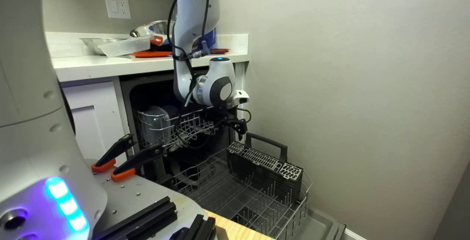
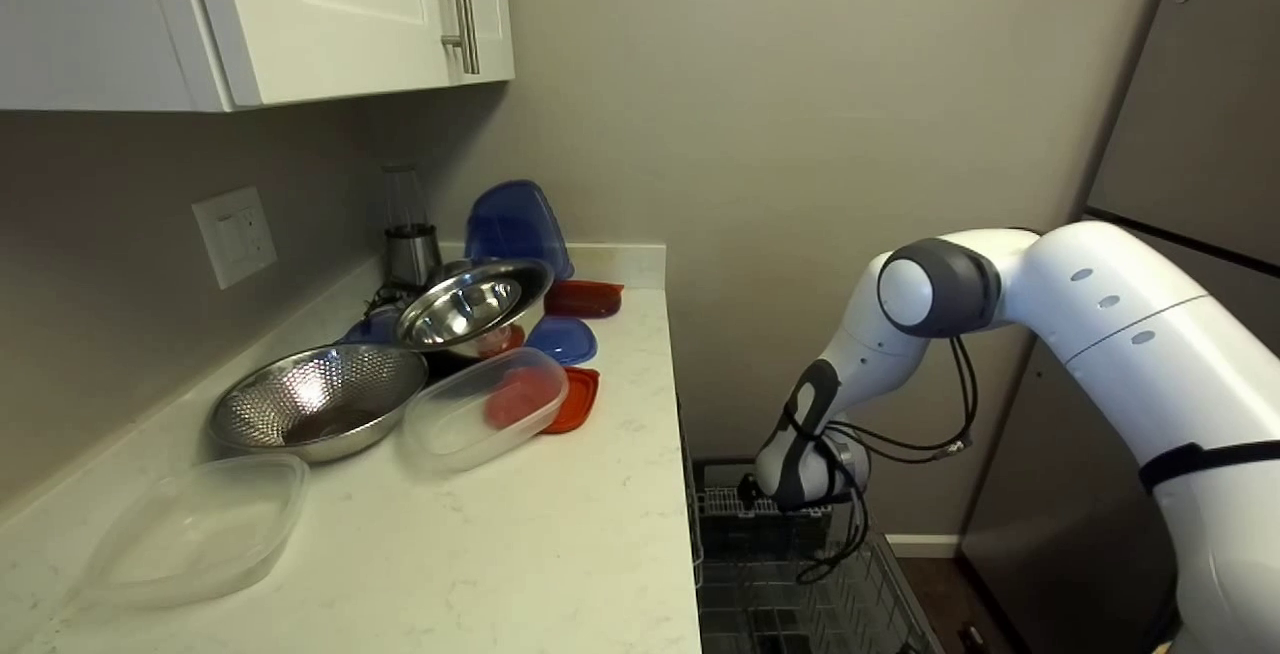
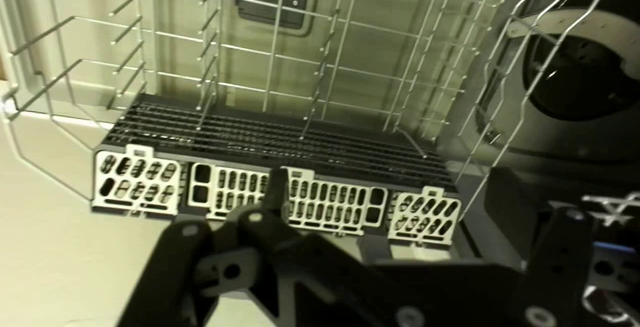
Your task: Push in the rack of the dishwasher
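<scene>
In an exterior view, we list: the rack (image 1: 191,127), upper, in the dishwasher (image 1: 126,89), its depth hard to judge; the lower rack (image 1: 242,196), extended, with cutlery basket (image 1: 266,166). In an exterior view: a colander (image 2: 320,402) on the counter (image 2: 560,534). Wrist view: the gripper (image 3: 389,182), fingers apart, near the cutlery basket.

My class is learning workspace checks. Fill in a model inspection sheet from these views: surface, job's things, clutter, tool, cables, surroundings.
Surface: pale marbled countertop, partly covered.
Job's things: silver wire upper rack in the opening of the dark dishwasher, depth unclear; grey wire lower rack pulled out.
Clutter: perforated silver metal colander, clear plastic containers, red plastic lids.
Tool: black two-fingered tool open near the black plastic cutlery basket; contact unclear.
Cables: black cables looping along the white robot arm.
Surroundings: plain grey wall, white wall cabinet.
</scene>
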You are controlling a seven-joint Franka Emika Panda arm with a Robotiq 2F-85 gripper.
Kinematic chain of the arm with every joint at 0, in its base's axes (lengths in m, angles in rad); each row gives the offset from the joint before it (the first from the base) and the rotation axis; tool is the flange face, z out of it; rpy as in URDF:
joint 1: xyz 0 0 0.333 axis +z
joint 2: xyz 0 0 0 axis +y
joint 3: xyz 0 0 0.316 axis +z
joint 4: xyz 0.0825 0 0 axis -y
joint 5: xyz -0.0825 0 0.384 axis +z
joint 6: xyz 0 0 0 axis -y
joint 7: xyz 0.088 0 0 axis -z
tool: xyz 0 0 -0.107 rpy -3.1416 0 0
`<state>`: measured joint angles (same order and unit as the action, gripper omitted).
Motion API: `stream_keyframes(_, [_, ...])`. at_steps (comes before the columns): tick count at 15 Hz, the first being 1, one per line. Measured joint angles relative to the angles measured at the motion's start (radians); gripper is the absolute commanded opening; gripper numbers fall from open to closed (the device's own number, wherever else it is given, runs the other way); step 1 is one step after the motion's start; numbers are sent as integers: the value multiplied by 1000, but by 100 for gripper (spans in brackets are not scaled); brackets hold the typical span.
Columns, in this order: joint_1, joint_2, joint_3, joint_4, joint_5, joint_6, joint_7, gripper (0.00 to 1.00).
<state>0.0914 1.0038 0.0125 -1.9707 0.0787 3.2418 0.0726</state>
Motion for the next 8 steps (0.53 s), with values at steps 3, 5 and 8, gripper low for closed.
stream_keyframes(3, [-27,-45,-49,-38,0,-4,0,100])
stream_keyframes(5, [-36,-82,-76,-73,0,-13,0,100])
stream_keyframes(8, [-39,-157,-104,-143,-3,-37,-1,100])
